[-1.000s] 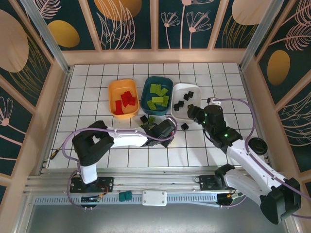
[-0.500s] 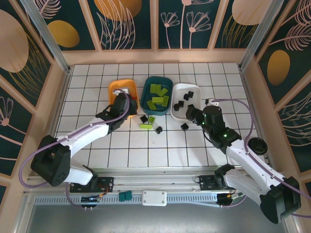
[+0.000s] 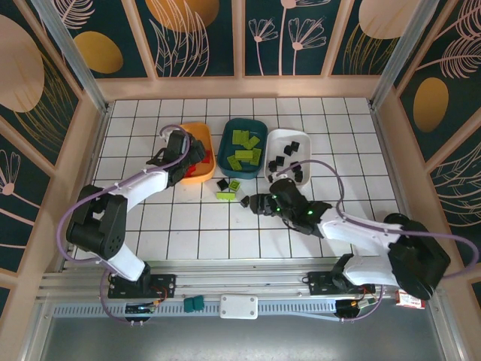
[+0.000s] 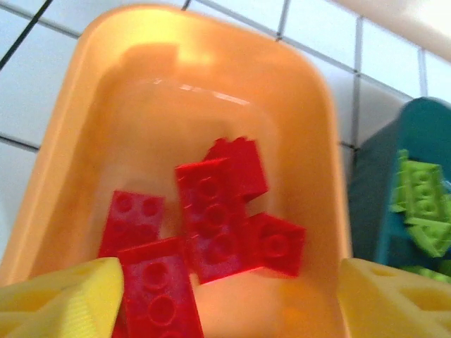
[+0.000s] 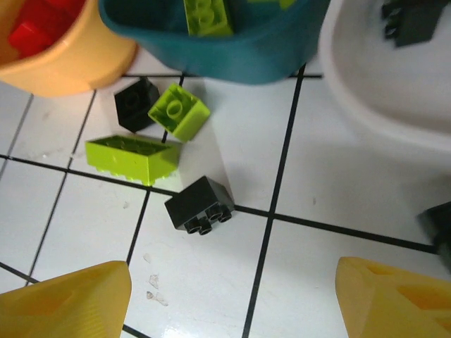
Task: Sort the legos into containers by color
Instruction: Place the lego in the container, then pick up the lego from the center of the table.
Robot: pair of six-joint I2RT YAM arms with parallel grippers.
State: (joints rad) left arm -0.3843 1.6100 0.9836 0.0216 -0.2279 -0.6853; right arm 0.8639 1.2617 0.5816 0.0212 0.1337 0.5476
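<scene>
Target for R gripper [image 5: 232, 299]: black 2x2 brick [image 5: 199, 204] on table [image 5: 338, 267]. Jaws wide, empty, hovering near it. Drop straight, straddle it, don't nudge long lime brick [image 5: 134, 158] just beside. Then to white tub [image 5: 387, 88]. L gripper [image 4: 229, 303] spread, empty, over orange tub [image 4: 317, 84]. Count: 3 tubs incl. teal tub [image 5: 232, 49]. ~5 red bricks [image 4: 211, 225] in orange. Loose: 2 lime, 2 black, maybe a 3rd black, unclear.

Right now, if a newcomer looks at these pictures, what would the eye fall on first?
Three tubs stand in a row at mid-table: an orange tub with red bricks, a teal tub with green bricks, a white tub with black bricks. Before the teal tub a few loose bricks, green and black, lie on the tiles. The left jaws hang open over the orange tub, the right jaws over the loose bricks.
</scene>
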